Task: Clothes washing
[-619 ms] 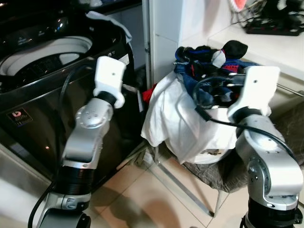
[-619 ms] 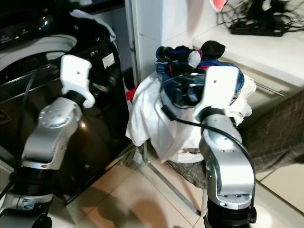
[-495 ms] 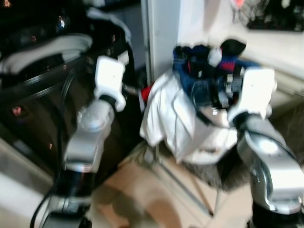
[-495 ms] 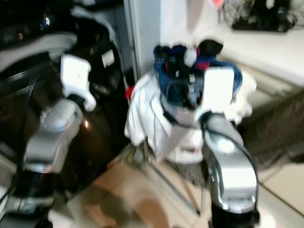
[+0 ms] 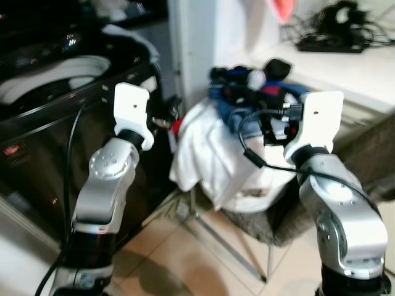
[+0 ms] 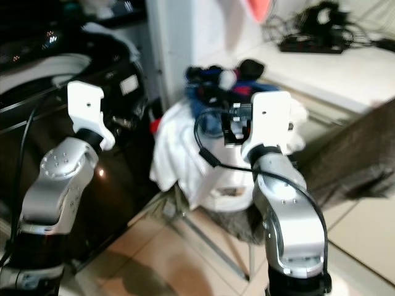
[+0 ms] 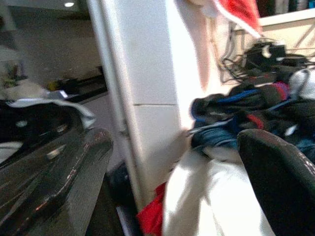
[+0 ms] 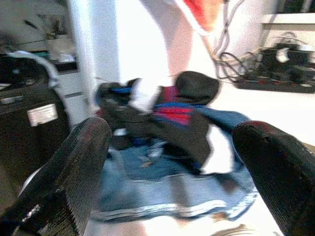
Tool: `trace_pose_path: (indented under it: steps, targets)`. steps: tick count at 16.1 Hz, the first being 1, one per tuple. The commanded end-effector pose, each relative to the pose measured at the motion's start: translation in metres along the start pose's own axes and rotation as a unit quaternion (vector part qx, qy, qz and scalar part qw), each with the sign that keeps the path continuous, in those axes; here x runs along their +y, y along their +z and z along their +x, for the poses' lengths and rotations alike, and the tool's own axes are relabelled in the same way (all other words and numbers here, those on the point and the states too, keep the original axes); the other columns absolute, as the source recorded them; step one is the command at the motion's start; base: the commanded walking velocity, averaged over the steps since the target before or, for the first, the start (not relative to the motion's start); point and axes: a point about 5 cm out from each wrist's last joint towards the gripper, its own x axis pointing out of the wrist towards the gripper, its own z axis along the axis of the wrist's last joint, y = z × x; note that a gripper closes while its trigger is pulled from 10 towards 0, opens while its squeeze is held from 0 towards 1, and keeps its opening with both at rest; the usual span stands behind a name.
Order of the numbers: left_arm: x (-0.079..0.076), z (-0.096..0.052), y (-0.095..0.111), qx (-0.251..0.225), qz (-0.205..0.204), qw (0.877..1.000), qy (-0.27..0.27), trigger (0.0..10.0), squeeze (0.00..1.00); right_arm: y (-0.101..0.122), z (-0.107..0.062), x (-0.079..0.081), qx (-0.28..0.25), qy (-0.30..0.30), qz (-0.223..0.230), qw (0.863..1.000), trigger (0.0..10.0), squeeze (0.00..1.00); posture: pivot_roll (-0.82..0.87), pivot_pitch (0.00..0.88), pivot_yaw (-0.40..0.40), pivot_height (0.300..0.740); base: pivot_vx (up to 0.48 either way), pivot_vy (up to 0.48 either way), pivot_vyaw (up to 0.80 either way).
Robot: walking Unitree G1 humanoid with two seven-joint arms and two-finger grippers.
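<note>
- The whole head view is shifting compared with a moment ago: the pile (image 5: 247,129) and the washer (image 5: 55,105) are both sitting further toward my left in the picture, and the counter (image 5: 358,68) is showing more of its top. I am reading this as my camera turning, not as the things moving.
- The blur of a half second ago is clearing, so I am judging that my body is settling in front of the pile.
- My right gripper (image 8: 172,162) is hanging raised just short of the dark clothes (image 8: 162,108) on top of the pile, touching nothing. Its fingers (image 8: 74,162) are standing wide apart, with the jeans (image 8: 162,182) lying between them in the wrist view.
- My left gripper (image 7: 283,182) is hanging raised between the washer and the pile, near the white cloth (image 5: 210,148) draped down the pile's side. Both fingers are showing; the pair is spread wide.
- The clothes are heaped on the chair (image 5: 259,222) just beside the washer; none is in my grip yet.
- My judgement: I am lining up for a first grab, with the loading not yet begun.
</note>
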Motion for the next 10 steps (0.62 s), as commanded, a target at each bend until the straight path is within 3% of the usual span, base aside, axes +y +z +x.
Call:
trace_pose_path:
  steps: [1, 10]
  targets:
    - [0.005, 0.001, 0.004, -0.004, 0.005, 1.000, 0.002, 10.0, 0.00, 0.008, 0.002, 0.003, -0.022, 0.007, 0.003, 1.000, 10.0, 0.00, -0.04, 0.000, 0.054, 0.740, 0.379, 0.000, 0.00]
    - [0.010, 0.007, 0.011, -0.019, -0.002, 1.000, 0.011, 10.0, 0.00, 0.021, 0.004, -0.001, -0.061, -0.004, -0.007, 0.998, 10.0, 0.00, -0.04, 0.000, 0.062, 0.740, 0.378, 0.000, 0.00]
